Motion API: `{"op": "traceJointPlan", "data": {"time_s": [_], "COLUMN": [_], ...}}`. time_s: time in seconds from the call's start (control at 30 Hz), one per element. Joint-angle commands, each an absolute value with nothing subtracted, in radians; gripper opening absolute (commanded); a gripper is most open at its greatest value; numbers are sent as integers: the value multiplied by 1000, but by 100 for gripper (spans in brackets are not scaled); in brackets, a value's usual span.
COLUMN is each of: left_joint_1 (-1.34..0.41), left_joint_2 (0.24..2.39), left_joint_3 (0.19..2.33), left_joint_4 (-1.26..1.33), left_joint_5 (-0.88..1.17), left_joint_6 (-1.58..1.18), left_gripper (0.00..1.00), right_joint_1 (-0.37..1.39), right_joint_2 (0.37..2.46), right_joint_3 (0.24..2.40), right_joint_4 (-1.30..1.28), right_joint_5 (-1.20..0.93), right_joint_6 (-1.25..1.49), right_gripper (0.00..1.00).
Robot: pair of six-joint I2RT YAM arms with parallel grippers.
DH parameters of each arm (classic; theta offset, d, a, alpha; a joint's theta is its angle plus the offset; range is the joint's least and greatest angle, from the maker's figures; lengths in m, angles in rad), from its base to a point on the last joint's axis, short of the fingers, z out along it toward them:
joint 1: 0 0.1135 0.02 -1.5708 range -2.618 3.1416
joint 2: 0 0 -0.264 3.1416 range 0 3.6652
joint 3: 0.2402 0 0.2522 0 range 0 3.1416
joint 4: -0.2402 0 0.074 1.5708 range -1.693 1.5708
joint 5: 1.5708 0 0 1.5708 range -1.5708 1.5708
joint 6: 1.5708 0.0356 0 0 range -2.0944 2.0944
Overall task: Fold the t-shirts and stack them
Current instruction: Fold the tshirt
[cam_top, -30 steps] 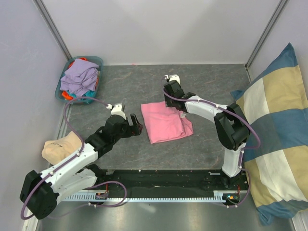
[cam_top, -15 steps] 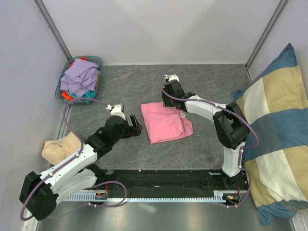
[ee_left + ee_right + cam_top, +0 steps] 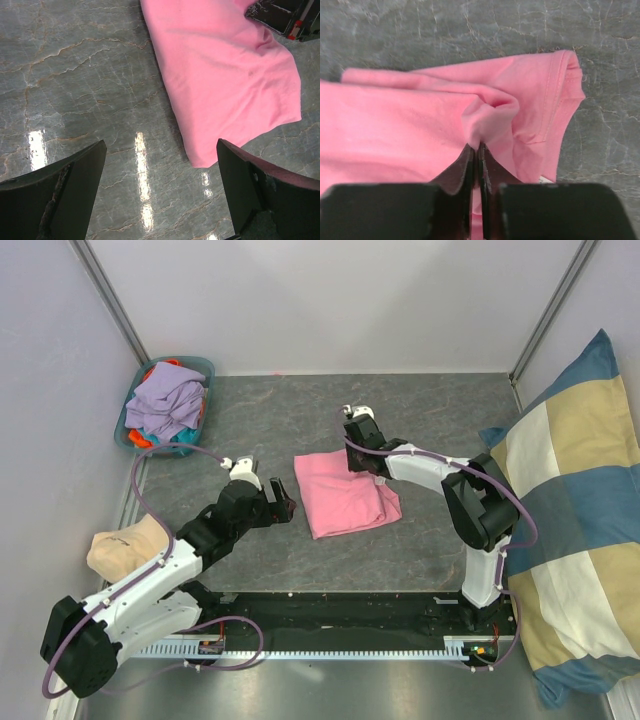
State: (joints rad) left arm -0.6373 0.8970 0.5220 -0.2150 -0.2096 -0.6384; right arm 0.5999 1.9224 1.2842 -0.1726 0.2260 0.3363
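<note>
A bright pink t-shirt (image 3: 345,498) lies folded on the grey marbled table, mid-centre. My right gripper (image 3: 360,466) is at the shirt's far right part, shut on a raised pinch of pink cloth (image 3: 487,117); its jaws (image 3: 476,146) meet on the fold. A sleeve hem (image 3: 560,95) lies to the right of the pinch. My left gripper (image 3: 285,502) hovers open just left of the shirt, and between its fingers (image 3: 161,145) there is only bare table, with the shirt's near corner (image 3: 200,157) close by. Lavender, teal and orange t-shirts (image 3: 165,400) are heaped in a basket.
The teal basket (image 3: 203,367) stands at the back left corner. A beige cloth (image 3: 125,545) lies at the left edge by the left arm. A large blue-and-cream checked cushion (image 3: 580,530) leans along the right side. Walls close the back and the left.
The right gripper has shut on a fold of the pink t-shirt and moved slightly down. The left arm has stayed still.
</note>
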Motion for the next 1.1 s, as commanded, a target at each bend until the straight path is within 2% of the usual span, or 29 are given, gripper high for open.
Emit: {"op": "traceJointPlan", "data": {"time_s": [0.0,0.33,0.37,0.43,0.47,0.5,0.6,0.8,1.07], "left_joint_1": [-640,-640,-640,-640,-640,-640,-640,-640,-640], "left_joint_2": [905,920,923,927,925,927,925,920,1047], "left_joint_3": [522,523,523,522,522,520,517,520,623], "left_joint_4": [-199,-193,-193,-192,-192,-192,-192,-184,-115], "left_joint_5": [-232,-227,-227,-224,-221,-219,-218,-209,-101], "left_joint_6": [-630,-630,-629,-630,-630,-630,-630,-626,-572], "left_gripper": [99,99,99,99,100,99,99,99,99], "right_joint_1": [597,591,589,586,584,586,583,578,560], "right_joint_2": [1855,1784,1789,1805,1822,1833,1850,1738,1631], "right_joint_3": [1270,1313,1310,1310,1307,1307,1298,1243,1054], "right_joint_4": [-156,-232,-238,-253,-264,-271,-299,-310,-318], "right_joint_5": [282,440,446,456,459,463,511,588,565], "right_joint_6": [348,328,327,327,327,327,350,361,446], "right_gripper": [0,0,2,15,24,43,61,70,72]}}
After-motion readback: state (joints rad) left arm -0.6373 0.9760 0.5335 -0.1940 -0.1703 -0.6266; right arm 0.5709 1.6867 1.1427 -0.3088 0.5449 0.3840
